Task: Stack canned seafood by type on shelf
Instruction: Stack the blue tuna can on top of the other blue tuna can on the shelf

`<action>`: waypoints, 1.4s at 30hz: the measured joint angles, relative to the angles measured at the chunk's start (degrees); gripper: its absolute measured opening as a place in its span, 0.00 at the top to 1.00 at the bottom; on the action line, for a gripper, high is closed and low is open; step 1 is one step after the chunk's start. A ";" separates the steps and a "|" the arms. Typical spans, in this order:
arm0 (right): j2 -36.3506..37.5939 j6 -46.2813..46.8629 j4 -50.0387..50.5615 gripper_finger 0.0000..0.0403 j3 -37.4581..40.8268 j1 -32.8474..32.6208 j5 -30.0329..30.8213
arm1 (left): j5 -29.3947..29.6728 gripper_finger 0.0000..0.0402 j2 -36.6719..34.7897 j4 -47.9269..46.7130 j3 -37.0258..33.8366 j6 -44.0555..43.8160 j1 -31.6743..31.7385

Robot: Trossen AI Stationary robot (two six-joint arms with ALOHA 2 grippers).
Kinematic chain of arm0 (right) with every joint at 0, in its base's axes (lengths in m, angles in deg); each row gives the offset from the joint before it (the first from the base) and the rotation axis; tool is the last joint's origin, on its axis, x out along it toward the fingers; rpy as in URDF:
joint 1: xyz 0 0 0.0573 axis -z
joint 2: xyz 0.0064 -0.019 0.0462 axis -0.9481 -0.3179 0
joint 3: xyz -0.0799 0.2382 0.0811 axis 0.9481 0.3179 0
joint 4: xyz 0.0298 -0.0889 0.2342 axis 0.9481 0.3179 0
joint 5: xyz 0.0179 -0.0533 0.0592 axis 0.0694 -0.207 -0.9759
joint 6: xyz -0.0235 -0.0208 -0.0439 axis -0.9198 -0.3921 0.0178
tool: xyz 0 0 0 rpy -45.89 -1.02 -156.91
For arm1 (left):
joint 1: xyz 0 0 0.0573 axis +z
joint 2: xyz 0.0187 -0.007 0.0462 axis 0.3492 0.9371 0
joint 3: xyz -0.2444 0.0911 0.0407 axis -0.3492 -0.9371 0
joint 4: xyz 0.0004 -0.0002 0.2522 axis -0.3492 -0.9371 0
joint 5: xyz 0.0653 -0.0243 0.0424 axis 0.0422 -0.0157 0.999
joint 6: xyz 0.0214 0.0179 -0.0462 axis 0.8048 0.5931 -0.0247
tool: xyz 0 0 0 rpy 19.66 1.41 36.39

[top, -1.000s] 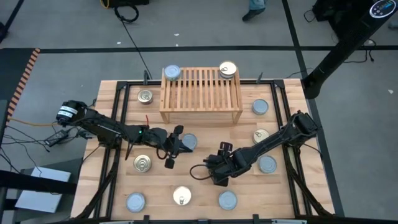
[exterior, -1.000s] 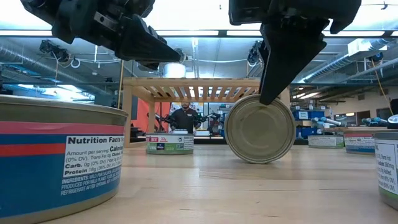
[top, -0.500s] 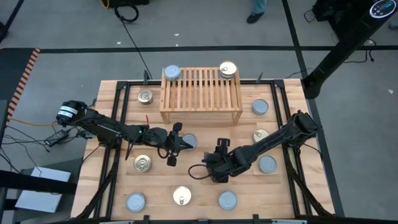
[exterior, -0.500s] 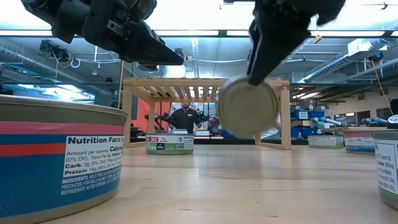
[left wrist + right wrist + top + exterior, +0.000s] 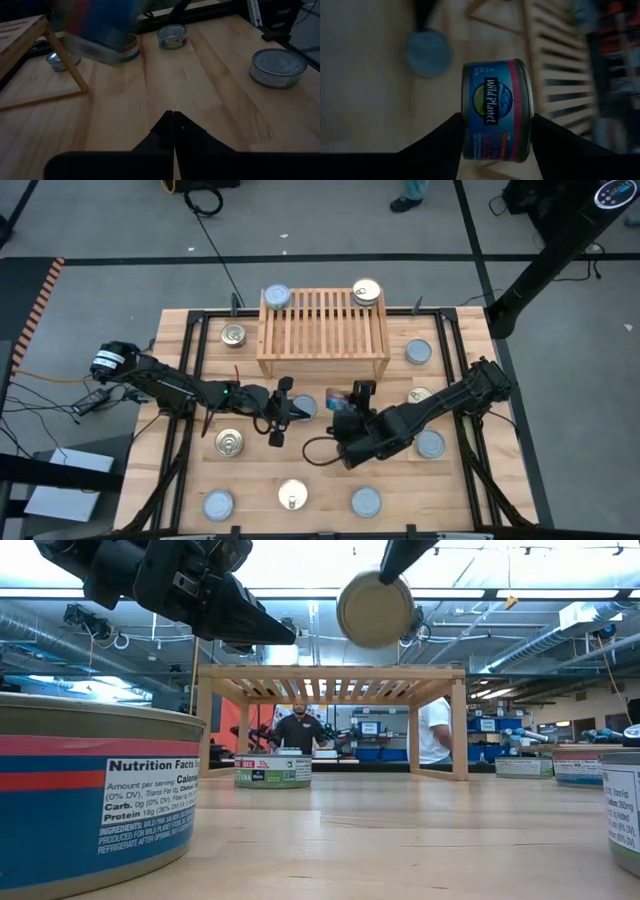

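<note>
My right gripper (image 5: 352,400) is shut on a blue-labelled tin (image 5: 492,107) of canned seafood, high over the table's middle, just near of the shelf. In the low view the tin (image 5: 375,608) hangs above the level of the shelf top. The shelf (image 5: 323,330) stands at the far middle, with a silvery-blue tin (image 5: 276,297) and a golden-lidded tin (image 5: 366,292) on its slats. My left gripper (image 5: 283,410) hovers shut, left of centre, beside a silvery tin (image 5: 305,408) that rests on the table. My right gripper pinches the tin between its two fingers (image 5: 445,142), one on each flat end (image 5: 527,127). The fingers slant down from the table's near right. The tin lies on its side in the hold, label wall toward the wrist, lifted clear of the table.
More tins stand about the plank table: golden ones (image 5: 234,335), (image 5: 230,443), (image 5: 293,495), (image 5: 420,396) and silvery ones (image 5: 417,351), (image 5: 430,444), (image 5: 218,504), (image 5: 366,501). A big tin (image 5: 95,790) fills the low view's near left. People stand in the room behind.
My right gripper has gone up and toward the shelf with the tin, turning its wrist. The tin stood on its edge on the table a second ago and now hangs clear, above the height of the shelf top.
</note>
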 joint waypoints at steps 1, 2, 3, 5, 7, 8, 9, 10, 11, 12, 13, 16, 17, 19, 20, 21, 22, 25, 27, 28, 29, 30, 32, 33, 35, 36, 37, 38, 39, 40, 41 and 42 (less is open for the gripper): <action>0.00 -0.70 1.03 0.47 -0.86 0.39 1.43 | 0.00 0.98 0.00 0.00 0.00 0.00 0.00; 0.00 -1.39 1.88 0.47 -1.68 0.80 2.81 | 0.00 0.98 0.00 0.00 0.00 0.00 0.00; 0.00 -2.02 2.65 0.47 -2.36 1.23 4.16 | 0.00 0.98 -0.01 0.00 0.00 0.00 0.00; 0.00 -3.18 3.91 0.47 -3.46 2.17 6.36 | 0.00 0.98 0.00 0.00 0.00 0.01 0.00; 0.02 -4.42 4.62 0.47 -3.93 3.17 8.18 | 0.00 0.98 0.00 0.00 0.00 0.02 0.00; 0.02 -5.20 4.92 0.47 -3.99 3.66 8.94 | -0.01 0.98 0.00 0.01 0.00 0.02 0.00; 0.02 -5.78 5.34 0.47 -4.07 4.14 9.52 | -0.02 0.98 0.00 0.00 0.00 0.02 0.00; 0.02 -6.48 5.61 0.47 -4.07 4.60 10.00 | -0.02 0.98 -0.01 0.00 0.00 0.03 0.00; 0.02 -7.11 5.81 0.47 -4.07 5.07 10.61 | -0.02 0.98 0.00 -0.01 0.00 0.04 0.00; 0.02 -7.92 6.01 0.47 -4.10 5.57 11.26 | -0.02 0.98 -0.01 -0.02 0.00 0.04 0.00; 0.02 -8.59 6.12 0.47 -4.10 6.04 11.95 | -0.02 0.98 0.00 -0.04 0.00 0.04 0.00; 0.02 -11.52 6.49 0.47 -4.12 7.47 14.31 | -0.02 0.98 0.00 -0.09 0.00 -0.26 0.00; 0.02 -12.52 6.79 0.47 -4.12 8.03 14.73 | -0.02 0.98 0.00 -0.07 0.00 -0.62 0.00; 0.02 -13.93 7.59 0.47 -4.14 9.25 15.14 | -0.04 0.98 0.00 -0.12 0.00 -0.83 0.00; 0.02 -14.51 7.91 0.47 -4.14 9.92 15.12 | -0.04 0.98 -0.01 -0.13 0.00 -0.84 0.00; 0.02 -15.37 8.12 0.47 -4.14 10.63 15.13 | -0.04 0.98 0.00 -0.13 0.00 -0.87 0.00; 0.02 -16.08 8.32 0.47 -4.14 11.36 15.16 | -0.04 0.98 0.00 -0.13 0.00 -0.90 0.00; 0.02 -18.85 9.13 0.47 -4.14 13.54 16.77 | -0.04 0.98 0.00 -0.18 0.00 -0.90 0.00; 0.02 -20.74 9.49 0.47 -4.14 15.08 18.08 | -0.04 0.98 -0.01 -0.20 0.00 -0.92 0.00; 0.02 -21.64 9.61 0.47 -4.14 15.89 18.53 | -0.04 0.98 0.00 -0.20 0.00 -0.92 0.00; 0.02 -22.34 9.68 0.47 -4.14 16.70 18.79 | -0.04 0.98 0.00 -0.20 0.00 -0.92 0.00; 0.02 -23.03 9.71 0.47 -4.14 17.48 18.92 | -0.04 0.98 0.00 -0.20 0.00 -0.92 0.00; 0.02 -24.07 9.71 0.47 -4.14 19.02 19.26 | -0.04 0.98 0.00 -0.20 0.00 -0.92 0.05; 0.02 -24.66 9.74 0.47 -4.14 19.72 19.54 | -0.07 0.98 0.00 -0.20 0.00 -0.92 0.09; 0.02 -25.96 9.74 0.47 -4.14 21.12 20.09 | -0.04 0.98 0.00 -0.15 0.00 -0.70 0.09; 0.02 -26.43 9.74 0.47 -4.14 21.78 20.16 | -0.06 0.98 -0.02 -0.15 0.00 -0.61 0.09; 0.02 -27.00 9.73 0.47 -4.14 22.45 20.17 | -0.04 0.98 0.00 -0.15 0.00 -0.42 0.09; 0.02 -27.46 9.74 0.47 -4.14 23.09 20.17 | -0.04 0.98 0.00 -0.17 0.00 -0.11 0.09; 0.02 -27.77 9.74 0.47 -4.14 23.69 20.17 | -0.04 0.98 0.00 -0.17 0.00 0.14 0.09; 0.03 -28.11 9.74 0.47 -4.14 24.24 20.17 | -0.04 0.98 0.00 -0.16 0.00 0.31 0.09; 0.11 -28.45 9.74 0.47 -4.14 24.75 20.15 | 0.09 0.98 0.00 -0.17 0.00 0.33 0.09; 0.16 -28.59 9.72 0.47 -4.14 25.19 20.15 | 0.65 0.98 0.00 -0.20 0.00 0.35 0.09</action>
